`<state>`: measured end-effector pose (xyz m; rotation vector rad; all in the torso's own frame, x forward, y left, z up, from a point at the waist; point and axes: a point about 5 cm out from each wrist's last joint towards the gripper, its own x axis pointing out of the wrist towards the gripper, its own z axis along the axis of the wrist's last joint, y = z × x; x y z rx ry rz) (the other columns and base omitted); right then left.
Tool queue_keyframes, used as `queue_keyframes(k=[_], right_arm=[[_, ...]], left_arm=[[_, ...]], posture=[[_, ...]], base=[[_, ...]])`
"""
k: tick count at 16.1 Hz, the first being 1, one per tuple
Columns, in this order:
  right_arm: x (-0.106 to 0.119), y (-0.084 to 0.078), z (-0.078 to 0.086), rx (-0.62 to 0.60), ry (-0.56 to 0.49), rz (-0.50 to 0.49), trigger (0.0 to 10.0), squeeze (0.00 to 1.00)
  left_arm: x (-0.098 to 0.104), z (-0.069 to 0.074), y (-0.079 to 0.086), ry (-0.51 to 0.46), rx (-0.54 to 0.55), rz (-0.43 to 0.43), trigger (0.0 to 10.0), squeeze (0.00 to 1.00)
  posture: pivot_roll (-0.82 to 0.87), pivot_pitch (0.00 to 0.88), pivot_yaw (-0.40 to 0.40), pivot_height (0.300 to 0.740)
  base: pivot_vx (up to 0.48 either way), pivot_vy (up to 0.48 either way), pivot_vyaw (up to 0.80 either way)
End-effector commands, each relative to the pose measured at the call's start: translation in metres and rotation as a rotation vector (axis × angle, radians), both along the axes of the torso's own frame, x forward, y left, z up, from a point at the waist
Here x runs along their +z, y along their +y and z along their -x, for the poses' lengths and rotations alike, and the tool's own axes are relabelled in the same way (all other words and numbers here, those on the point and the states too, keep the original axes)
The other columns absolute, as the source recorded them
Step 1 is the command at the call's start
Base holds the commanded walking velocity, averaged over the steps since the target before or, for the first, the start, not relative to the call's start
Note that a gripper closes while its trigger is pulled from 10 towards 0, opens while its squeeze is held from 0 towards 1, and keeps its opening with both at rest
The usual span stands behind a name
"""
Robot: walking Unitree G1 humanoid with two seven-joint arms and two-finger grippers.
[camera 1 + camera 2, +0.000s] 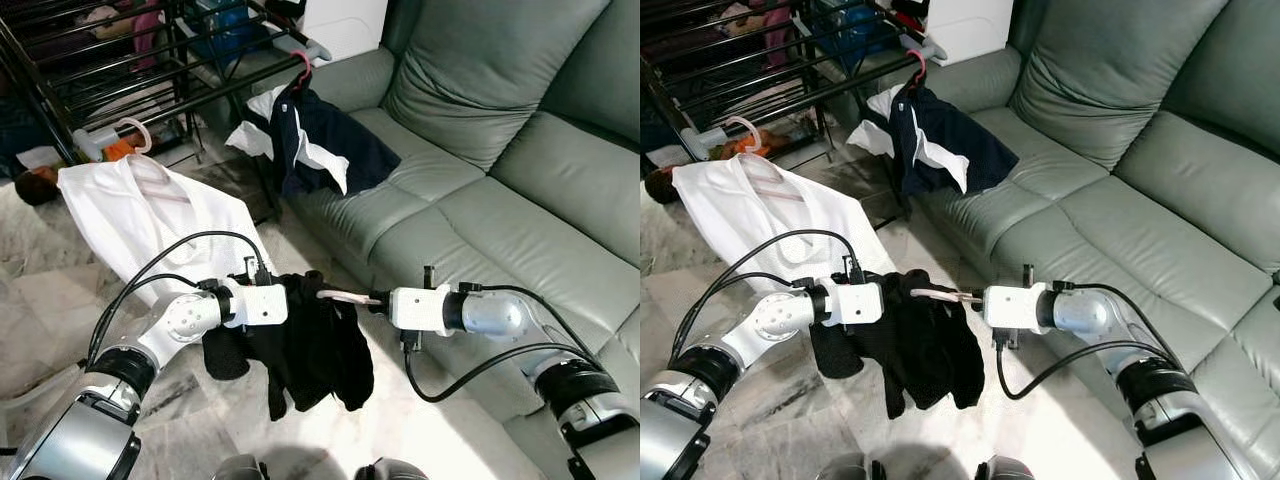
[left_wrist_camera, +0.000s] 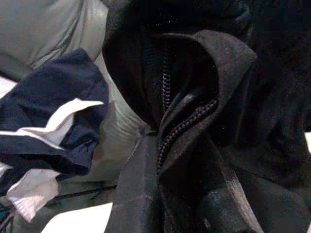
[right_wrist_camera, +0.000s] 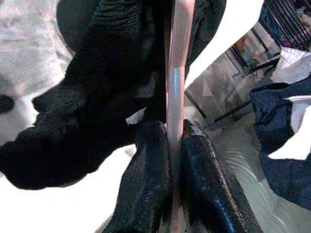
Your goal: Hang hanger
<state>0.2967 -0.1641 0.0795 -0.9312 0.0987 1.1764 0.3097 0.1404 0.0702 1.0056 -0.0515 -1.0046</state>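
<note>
Two hands carry black jacket (image 1: pixel 310 345) beside sofa (image 1: pixel 520 200): right hand (image 3: pixel 169 145) pinching pink hanger (image 3: pixel 177 73); left hand's grip you cannot tell. Next, lift toward rack (image 1: pixel 150 70).

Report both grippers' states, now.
Left gripper: buried in the black garment; fingers cannot be told.
Right gripper: shut on the pink hanger.

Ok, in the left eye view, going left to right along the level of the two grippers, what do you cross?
Left gripper → black garment → pink hanger → right gripper → green sofa.
</note>
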Motion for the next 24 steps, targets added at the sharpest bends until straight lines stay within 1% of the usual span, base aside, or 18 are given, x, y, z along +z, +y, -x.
queue_keyframes(k=[1, 5, 7, 10, 11, 12, 13, 14, 15, 16, 17, 18, 19, 20, 21, 22, 23, 24], right_arm=[[-0.004, 0.009, 0.004, 0.057, 0.033, 0.003, 10.0, 1.00], [0.005, 0.000, -0.003, 0.047, 0.090, 0.012, 10.0, 1.00], [0.015, -0.006, -0.006, 0.050, 0.134, -0.008, 10.0, 1.00], [0.057, -0.010, -0.020, 0.033, 0.193, -0.208, 10.0, 1.00], [0.076, -0.010, -0.027, 0.014, 0.184, -0.310, 10.0, 1.00], [0.086, -0.009, -0.031, -0.001, 0.171, -0.370, 10.0, 1.00], [0.090, -0.009, -0.032, -0.007, 0.165, -0.391, 10.0, 1.00], [0.097, -0.009, -0.034, -0.025, 0.161, -0.454, 10.0, 1.00], [0.107, -0.010, -0.038, -0.075, 0.106, -0.536, 10.0, 1.00], [0.112, -0.010, -0.042, -0.122, 0.063, -0.589, 10.0, 1.00], [0.120, -0.012, -0.048, -0.208, -0.032, -0.663, 10.0, 1.00], [0.124, -0.014, -0.051, -0.276, -0.104, -0.709, 10.0, 1.00], [0.125, -0.017, -0.053, -0.317, -0.137, -0.735, 10.0, 1.00], [0.127, -0.029, -0.055, -0.484, -0.257, -0.807, 10.0, 1.00], [0.124, -0.042, -0.055, -0.608, -0.335, -0.821, 10.0, 1.00], [0.123, -0.047, -0.054, -0.659, -0.365, -0.823, 10.0, 1.00], [0.114, -0.064, -0.053, -0.846, -0.417, -0.843, 10.0, 1.00], [0.099, -0.078, -0.049, -1.024, -0.430, -0.845, 10.0, 1.00]], left_arm=[[0.015, -0.011, 0.006, -0.064, 0.080, 0.070, 0.0, 0.00], [0.012, -0.012, 0.008, -0.044, 0.108, 0.078, 0.0, 0.00], [0.009, -0.013, 0.010, -0.015, 0.144, 0.090, 0.0, 0.00], [0.001, -0.013, 0.021, 0.053, 0.255, 0.120, 0.0, 0.00], [-0.003, -0.012, 0.025, 0.078, 0.292, 0.140, 0.0, 0.00], [-0.004, -0.011, 0.026, 0.093, 0.315, 0.158, 0.0, 0.00], [-0.005, -0.011, 0.027, 0.099, 0.326, 0.169, 0.0, 0.00], [-0.007, -0.011, 0.028, 0.129, 0.358, 0.208, 0.0, 0.00], [-0.008, -0.011, 0.027, 0.180, 0.403, 0.274, 0.0, 0.00], [-0.008, -0.012, 0.027, 0.188, 0.413, 0.287, 0.0, 0.00], [-0.008, -0.013, 0.027, 0.199, 0.443, 0.319, 0.0, 0.00], [-0.007, -0.015, 0.027, 0.211, 0.463, 0.345, 0.0, 0.00], [-0.006, -0.016, 0.028, 0.216, 0.474, 0.361, 0.0, 0.00], [-0.001, -0.019, 0.031, 0.242, 0.515, 0.439, 0.0, 0.00], [0.004, -0.021, 0.032, 0.236, 0.523, 0.469, 0.0, 0.00], [0.005, -0.022, 0.033, 0.235, 0.523, 0.480, 0.0, 0.00], [0.014, -0.024, 0.033, 0.209, 0.509, 0.510, 0.0, 0.00], [0.026, -0.027, 0.031, 0.181, 0.473, 0.560, 0.0, 0.00]], posture=[[-0.04, 0.000, 0.050, 0.740], [-0.05, 0.000, 0.058, 0.740], [-0.04, 0.000, 0.062, 0.740], [-0.04, 0.000, 0.064, 0.740], [-0.04, 0.000, 0.064, 0.740], [-0.03, 0.000, 0.062, 0.740], [-0.03, 0.000, 0.062, 0.740], [-0.03, 0.000, 0.062, 0.740], [-0.03, 0.000, 0.057, 0.740], [-0.03, 0.000, 0.057, 0.740], [-0.03, 0.000, 0.057, 0.740], [-0.03, 0.000, 0.058, 0.740], [-0.03, 0.000, 0.058, 0.740], [-0.04, 0.000, 0.057, 0.740], [-0.04, 0.000, 0.057, 0.740], [-0.04, 0.000, 0.056, 0.740], [-0.04, 0.000, 0.056, 0.740], [-0.04, 0.000, 0.056, 0.740]], base=[[0.000, 0.000, 0.00], [0.000, 0.000, 0.00], [0.000, 0.000, 0.00], [0.000, 0.000, 0.00], [0.000, 0.000, 0.00], [0.000, 0.000, 0.00], [0.000, 0.000, 0.00], [0.000, 0.000, 0.00], [0.000, 0.000, 0.00], [0.000, 0.000, 0.00], [0.000, 0.000, 0.00], [0.000, 0.000, 0.00], [0.000, 0.000, 0.00], [0.000, 0.000, 0.00], [0.000, 0.000, 0.00], [0.000, 0.000, 0.00], [0.000, 0.000, 0.00], [0.000, 0.000, 0.00]])
